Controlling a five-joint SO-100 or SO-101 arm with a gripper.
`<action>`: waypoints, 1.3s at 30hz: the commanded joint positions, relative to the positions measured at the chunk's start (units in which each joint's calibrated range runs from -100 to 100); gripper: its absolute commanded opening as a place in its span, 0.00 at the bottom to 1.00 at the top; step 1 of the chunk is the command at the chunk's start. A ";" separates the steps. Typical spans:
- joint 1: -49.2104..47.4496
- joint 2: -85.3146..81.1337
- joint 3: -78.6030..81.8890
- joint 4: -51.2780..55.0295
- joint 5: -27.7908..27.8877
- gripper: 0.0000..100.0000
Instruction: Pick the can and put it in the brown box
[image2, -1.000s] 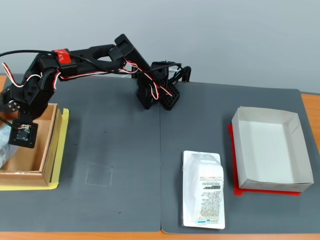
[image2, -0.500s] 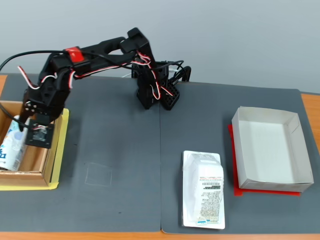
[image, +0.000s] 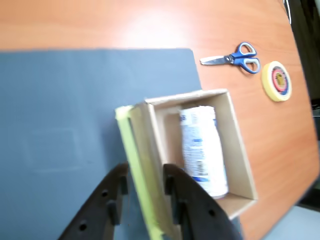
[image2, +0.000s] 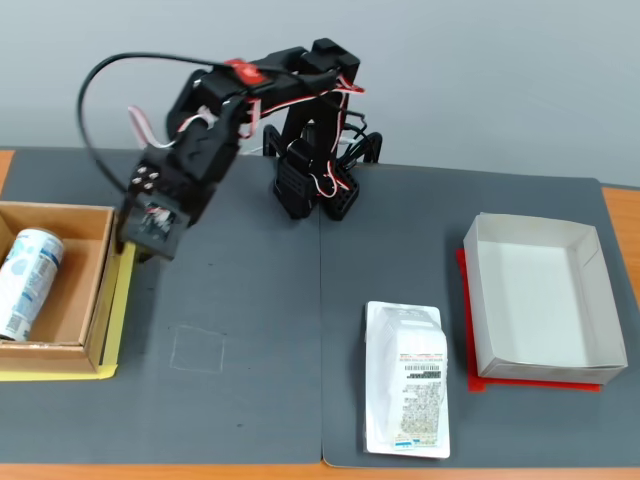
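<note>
2 black fingers (image: 117, 192) of the gripper (image: 145, 175) stand slightly apart, holding nothing, poised over the near wall of the square brown cardboard box (image: 240, 150). Beyond that wall, the slim white can (image: 202, 150) with blue lettering, too blurred to read, lies on its side inside the box. Since 0.5 s ago, the arm has lifted away from the box.

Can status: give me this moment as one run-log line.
can: lying in brown box | pincer: open, empty, above box's yellow-taped wall
</note>
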 joint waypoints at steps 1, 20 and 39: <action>-2.79 -10.25 4.69 0.07 -5.83 0.08; -17.82 -55.40 53.29 -0.80 -7.66 0.08; -31.38 -78.19 83.87 -0.01 -12.29 0.08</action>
